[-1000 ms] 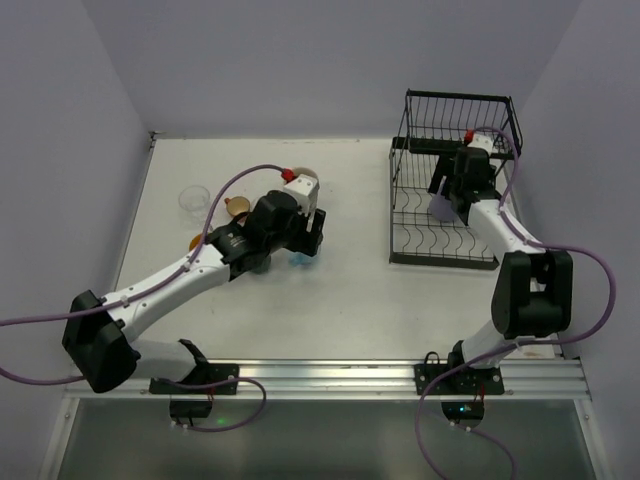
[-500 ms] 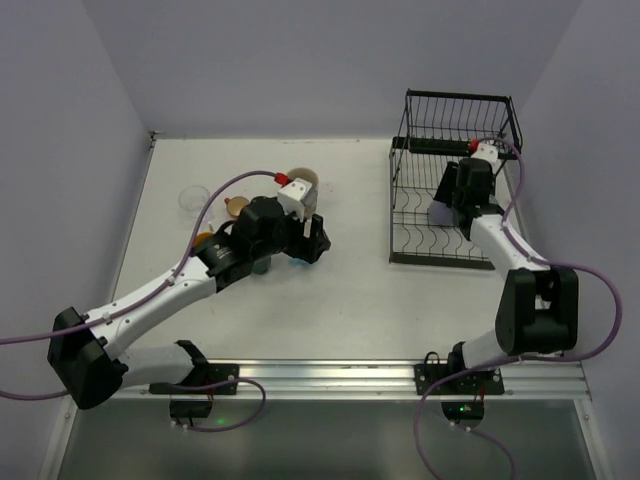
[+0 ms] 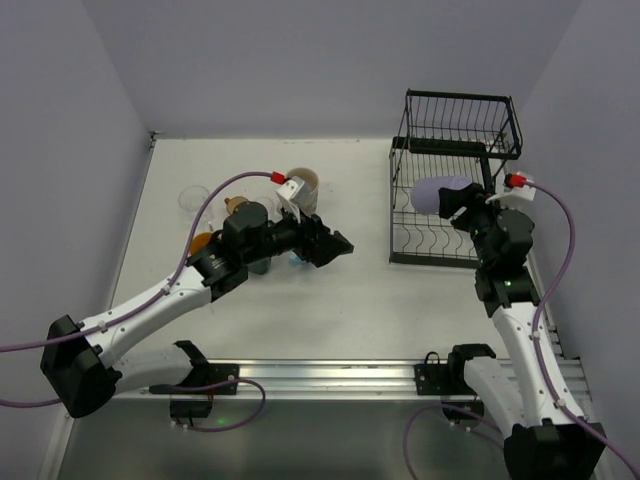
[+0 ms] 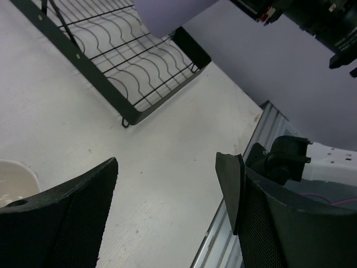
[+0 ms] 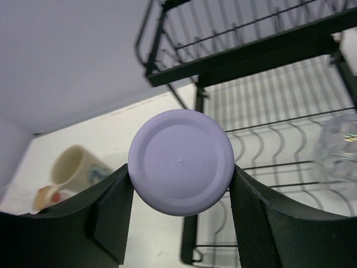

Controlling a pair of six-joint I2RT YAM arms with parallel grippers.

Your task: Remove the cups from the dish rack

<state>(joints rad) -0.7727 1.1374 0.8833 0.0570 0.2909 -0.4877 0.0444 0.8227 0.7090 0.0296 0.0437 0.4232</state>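
The right hand [image 3: 458,200] gripped the lavender cup [image 3: 438,193], its two black fingers [image 5: 109,212] pressed against opposite sides of the cup's wall. The right wrist view looked straight onto the cup's round base [image 5: 180,162]. The cup lay on its side in the grip, mouth facing away from the hand, lifted above the left part of the dish rack's [image 3: 392,200] lower tray and apart from its wires. From the left wrist view the same lavender cup [image 4: 173,14] hung over the rack's wavy slotted tray [image 4: 111,95]. A clear glass [image 5: 337,139], blurred, showed at the right edge of the right wrist view against the lower tray's wires; whether it rested on them could not be told. The upper basket [image 5: 223,61] stood raised behind. Well apart, over the middle of the white counter [image 3: 380,300], the left hand [image 3: 335,245] hovered with its jaws spread wide and nothing between them [image 4: 167,162], pointing toward the rack. Behind that arm stood a beige mug [image 3: 303,183], an orange cup [image 3: 237,207] just to its left, and another clear glass [image 3: 193,198] farther left, near the counter's edge.
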